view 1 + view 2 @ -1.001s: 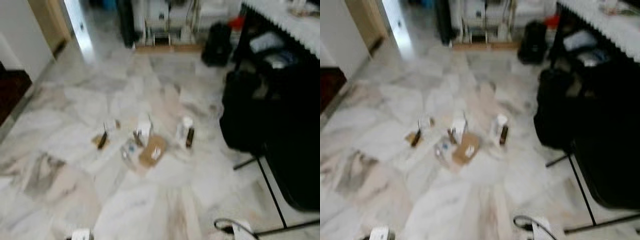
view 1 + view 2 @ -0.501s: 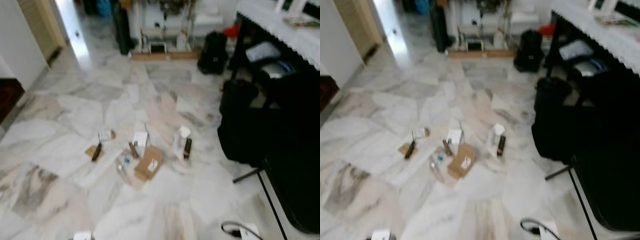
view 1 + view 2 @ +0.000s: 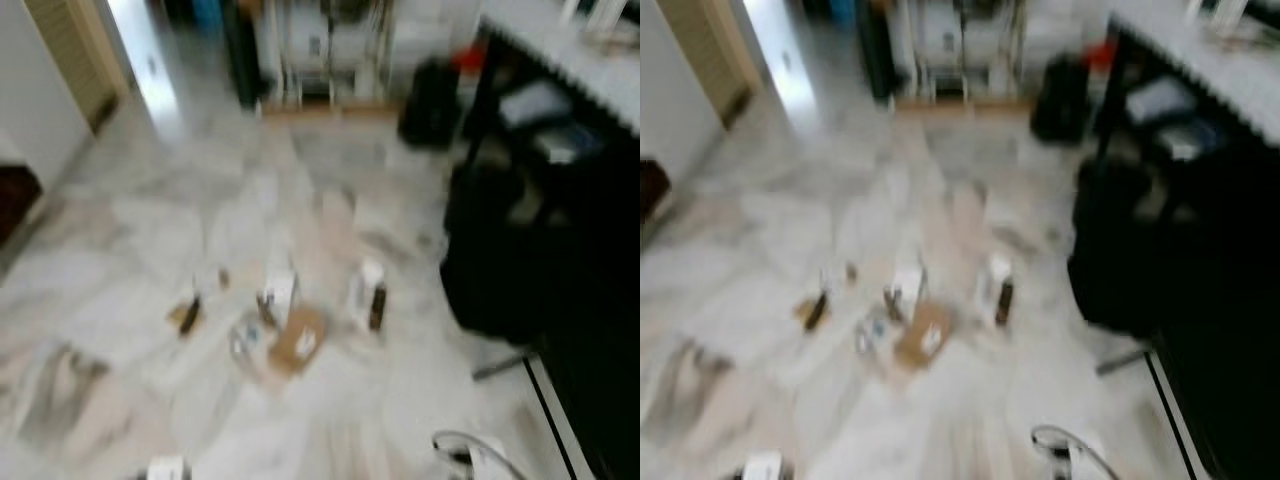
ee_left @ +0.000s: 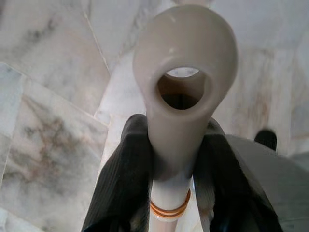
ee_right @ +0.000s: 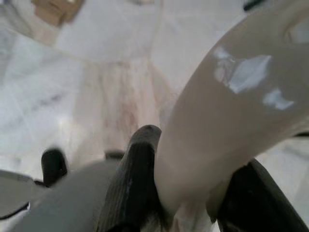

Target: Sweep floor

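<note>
Litter lies in a loose cluster on the marble floor (image 3: 130,230): a cardboard piece (image 3: 298,340), a white piece (image 3: 367,283), a dark narrow piece, a small brown scrap (image 3: 186,316) and several smaller bits. My left gripper (image 4: 176,159) is shut on a cream handle (image 4: 184,46) with a hanging hole and orange rings; a white part of my left arm shows at the bottom of the left eye view. My right gripper (image 5: 188,193) is shut on a curved cream handle (image 5: 231,121), whose top (image 3: 478,456) shows at the upper right of the right wrist view.
A large black mass (image 3: 520,250) stands on the right under a table with a white cloth (image 3: 560,55). A black bag (image 3: 430,95) and a shelf unit (image 3: 320,50) stand at the back. A doorway (image 3: 70,60) opens at the far left.
The camera has shifted a little and the picture is more blurred. The litter lies where it was, and both handles stay in the grippers.
</note>
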